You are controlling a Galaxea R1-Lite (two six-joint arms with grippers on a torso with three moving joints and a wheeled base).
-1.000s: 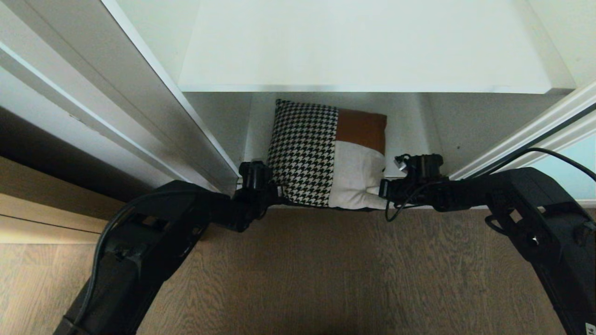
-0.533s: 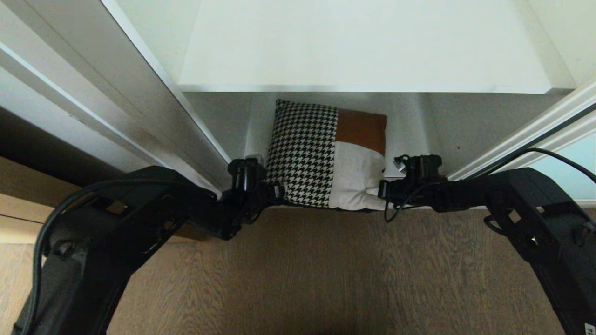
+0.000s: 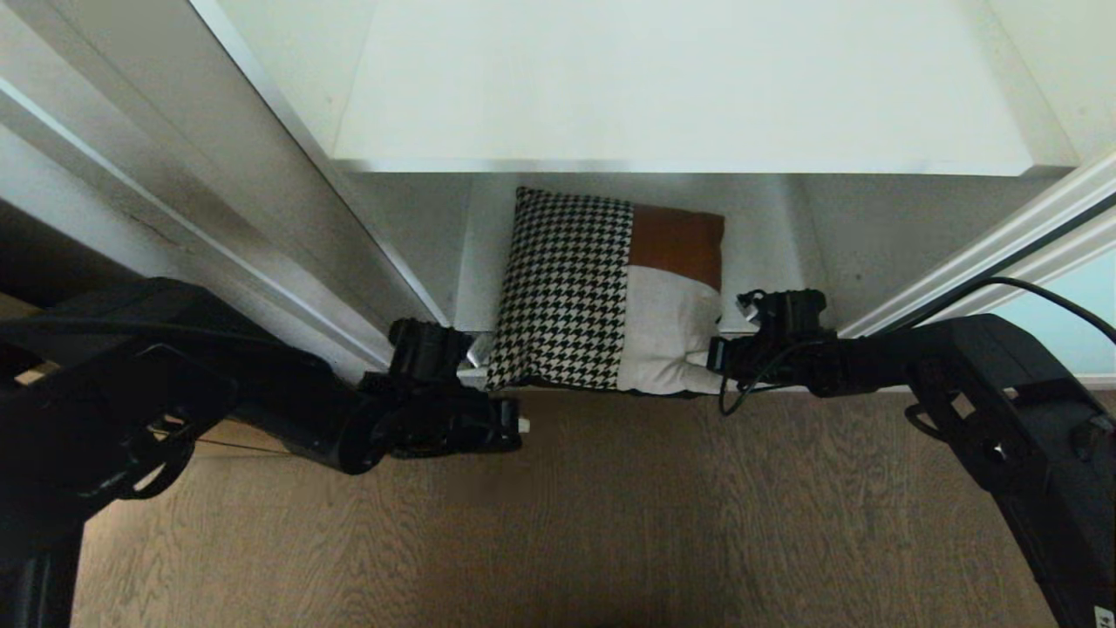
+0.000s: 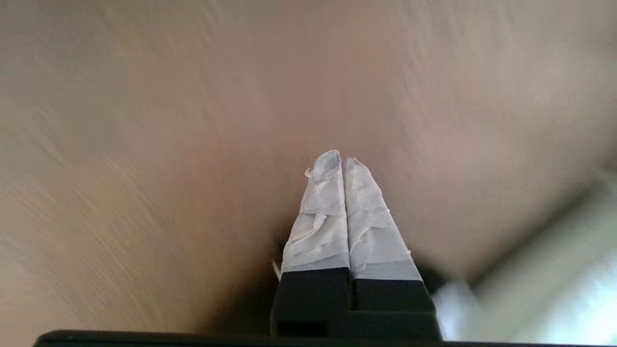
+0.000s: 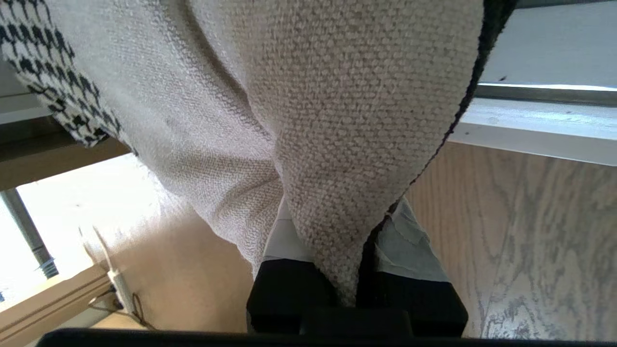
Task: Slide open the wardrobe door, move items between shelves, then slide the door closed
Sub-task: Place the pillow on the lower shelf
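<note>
Change from the earlier frames: the left tool (image 3: pixel 514 425) has withdrawn from the lower left corner of the cushion (image 3: pixel 602 296) and now sits at centre left of the head view, over the wood-grain floor (image 3: pixel 610 523), just below and apart from the cushion. Its taped fingers (image 4: pixel 332 212), which stood spread a moment ago, are now pressed together and hold nothing. The left arm has swung toward the left edge of the frame. The right tool (image 3: pixel 717 359) has not moved; it remains at the cushion's lower right corner, narrow and clamped on the cream fabric. The cushion has kept its place.

Position of the task item: the cushion lies on the lower shelf (image 3: pixel 758 262) in the centre of the frame, houndstooth half to the left, brown patch over cream patch to the right. Its lower edge reaches the shelf's front edge.

Limits of visibility: the upper shelf (image 3: pixel 680 87) overhangs the lower one and hides the back of the lower shelf. The left wrist view is blurred; only the closed fingers and floor can be made out. In the right wrist view the bunched cream fabric covers most of the fingers (image 5: pixel 409 246).

Surroundings: the wardrobe frame rails (image 3: pixel 218 174) run diagonally across the upper left. The sliding wardrobe door (image 3: pixel 1085 296) shows as a pale blue-green strip at the right edge
</note>
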